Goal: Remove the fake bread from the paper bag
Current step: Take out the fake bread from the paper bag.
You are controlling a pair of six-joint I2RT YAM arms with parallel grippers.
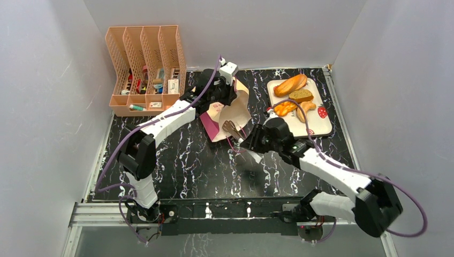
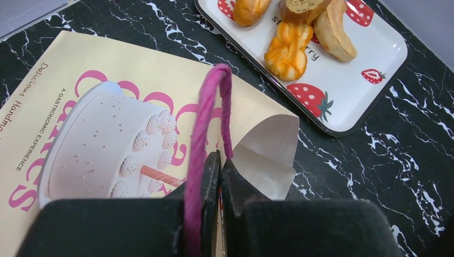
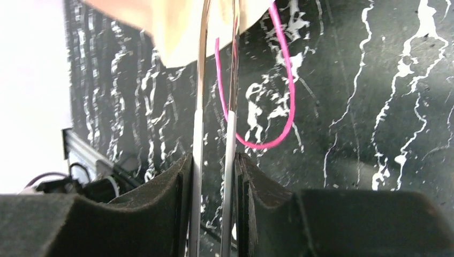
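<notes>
- Left gripper: fingers pressed together on the pink string handle of the paper bag. The bag is held up by it, cake print up, spreading ahead and left of the fingertips.
- Fake bread: four pieces on the strawberry tray, beyond the fingertips to the right, apart from the bag (its inside is hidden).
- Right gripper: clamped on metal tongs, blades running ahead to the bag's edge. The other handle loop lies just right of them.
</notes>
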